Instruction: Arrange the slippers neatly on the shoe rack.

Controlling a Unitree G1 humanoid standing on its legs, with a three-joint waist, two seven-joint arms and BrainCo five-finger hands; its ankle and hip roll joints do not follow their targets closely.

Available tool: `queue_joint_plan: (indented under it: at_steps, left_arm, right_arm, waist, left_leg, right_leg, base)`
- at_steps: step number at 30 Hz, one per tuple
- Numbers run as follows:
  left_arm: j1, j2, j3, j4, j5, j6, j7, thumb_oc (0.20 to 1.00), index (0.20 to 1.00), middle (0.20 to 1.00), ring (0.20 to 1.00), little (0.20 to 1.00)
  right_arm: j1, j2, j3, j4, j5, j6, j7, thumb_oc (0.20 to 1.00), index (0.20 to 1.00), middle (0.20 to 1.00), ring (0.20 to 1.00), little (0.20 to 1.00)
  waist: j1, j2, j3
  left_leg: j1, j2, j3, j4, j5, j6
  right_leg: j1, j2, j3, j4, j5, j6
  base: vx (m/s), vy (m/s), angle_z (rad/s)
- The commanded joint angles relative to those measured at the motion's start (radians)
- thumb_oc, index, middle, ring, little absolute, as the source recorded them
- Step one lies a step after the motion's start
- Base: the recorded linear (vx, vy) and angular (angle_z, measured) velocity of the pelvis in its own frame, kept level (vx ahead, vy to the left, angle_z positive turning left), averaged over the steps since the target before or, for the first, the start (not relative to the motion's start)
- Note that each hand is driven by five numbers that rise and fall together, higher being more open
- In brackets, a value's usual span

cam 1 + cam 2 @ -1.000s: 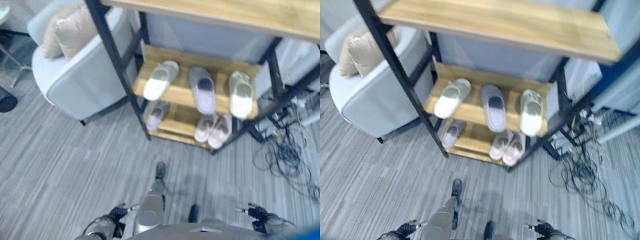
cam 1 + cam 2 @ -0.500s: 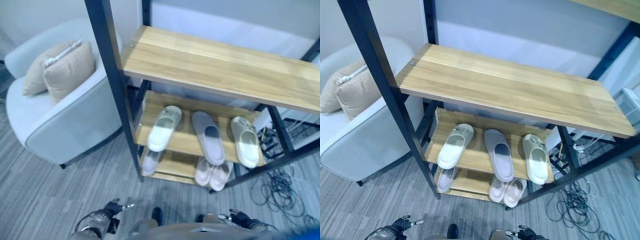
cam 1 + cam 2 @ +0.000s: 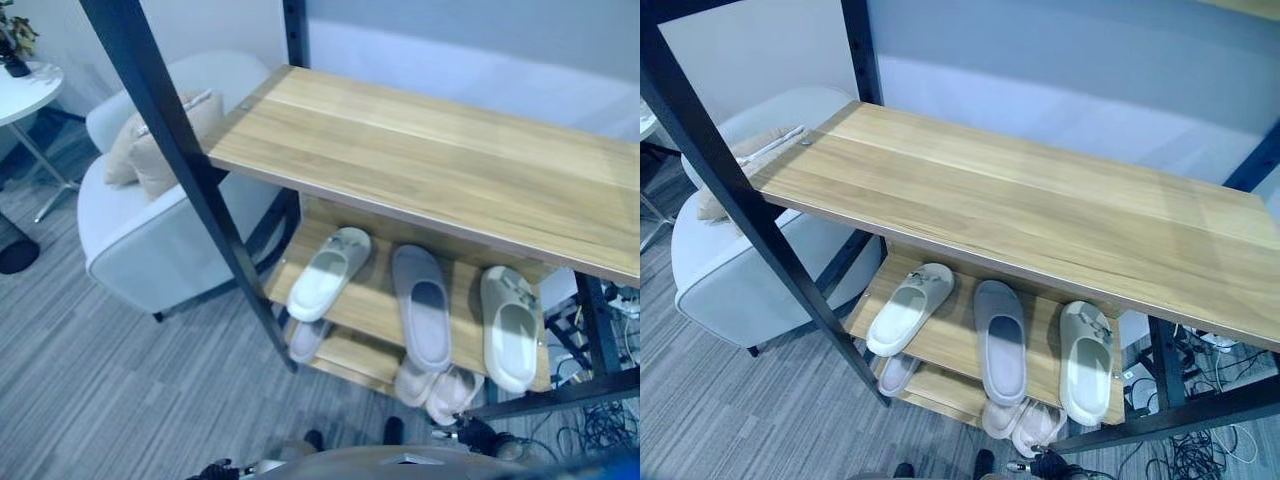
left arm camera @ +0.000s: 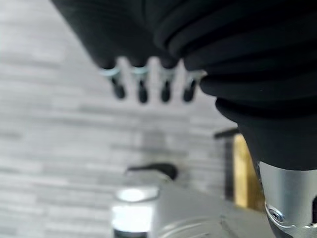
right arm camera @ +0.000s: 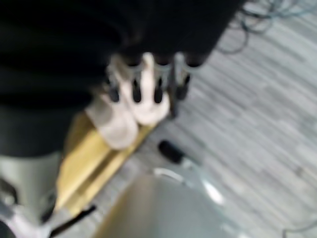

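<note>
While both hands hang low with fingers straight and holding nothing, your right hand (image 5: 148, 74) is nearer the pink slipper pair (image 3: 1025, 425) on the shoe rack's (image 3: 940, 345) bottom shelf; the skewed cream slipper (image 3: 908, 308) lies left, toes angled up-right

Your left hand (image 4: 148, 84) hangs empty, fingers straight, over grey striped floor (image 4: 54, 134); wooden shelf edge (image 4: 241, 171) beyond its wrist.

Black ribbed cover, silver dark-tipped fingers (image 4: 141, 84) on left hand (image 4: 148, 29).
</note>
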Motion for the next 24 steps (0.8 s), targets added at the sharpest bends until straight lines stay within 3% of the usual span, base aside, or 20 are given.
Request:
queue_joint_plan:
  at_steps: [1, 17, 24]
  left_arm:
    - [-0.05, -0.036, -0.038, 0.007, 0.037, -0.009, 0.005, 1.0, 1.0, 1.0, 1.0, 1.0]
    - [-0.045, -0.089, -0.124, -0.048, 0.065, -0.021, 0.001, 1.0, 1.0, 1.0, 1.0, 1.0]
    - [-0.048, -0.098, -0.15, -0.051, 0.086, -0.023, 0.008, 1.0, 1.0, 1.0, 1.0, 1.0]
  right_arm:
    - [-0.021, -0.051, 0.043, -0.026, -0.026, -0.009, -0.004, 1.0, 1.0, 1.0, 1.0, 1.0]
    - [-0.063, -0.074, 0.105, -0.154, -0.055, -0.041, -0.004, 1.0, 1.0, 1.0, 1.0, 1.0]
    - [-0.093, -0.072, 0.147, -0.221, -0.094, -0.052, -0.015, 1.0, 1.0, 1.0, 1.0, 1.0]
  waist:
    - [0.008, 0.058, 0.027]
    - [-0.007, 0.145, 0.031]
    - [-0.015, 0.149, 0.036]
  left_leg:
    - [-0.076, 0.048, 0.041, 0.001, 0.041, -0.018]
    - [-0.059, 0.053, 0.041, -0.03, 0.06, -0.034]
    - [-0.069, 0.059, 0.042, -0.035, 0.066, -0.039]
  right_leg:
    - [0.003, -0.004, 0.01, 0.101, -0.126, 0.05]
    - [0.029, -0.001, 0.007, 0.071, -0.145, 0.041]
    - [0.029, 0.007, 0.004, 0.063, -0.147, 0.037]
  base:
    - [0.05, -0.091, 0.09]
    - [0.01, -0.029, 0.0]
    - [0.0, 0.0, 0.0]
